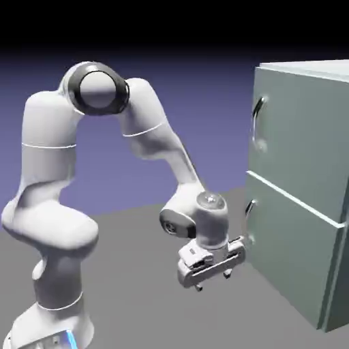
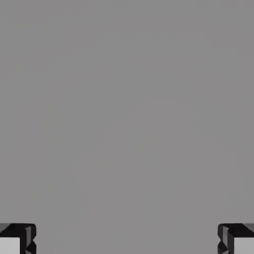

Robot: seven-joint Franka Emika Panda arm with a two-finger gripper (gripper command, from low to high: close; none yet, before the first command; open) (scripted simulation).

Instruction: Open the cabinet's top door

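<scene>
The pale grey-green cabinet (image 1: 300, 198) stands at the right of the exterior view. Its top door (image 1: 303, 136) is the upper panel, flush and shut, with a long curved silver handle (image 1: 257, 114) near its left edge. My gripper (image 1: 213, 281) hangs low in front of the lower panel, pointing down at the table, well below and left of the top handle. Its jaws stand open with nothing between them. In the hand view the two fingertips (image 2: 18, 239) sit far apart at the bottom corners, with only grey table surface ahead.
The lower panel (image 1: 290, 255) carries a shorter handle (image 1: 249, 210), just right of and above my hand. The grey table (image 1: 129, 272) spreads beneath the arm.
</scene>
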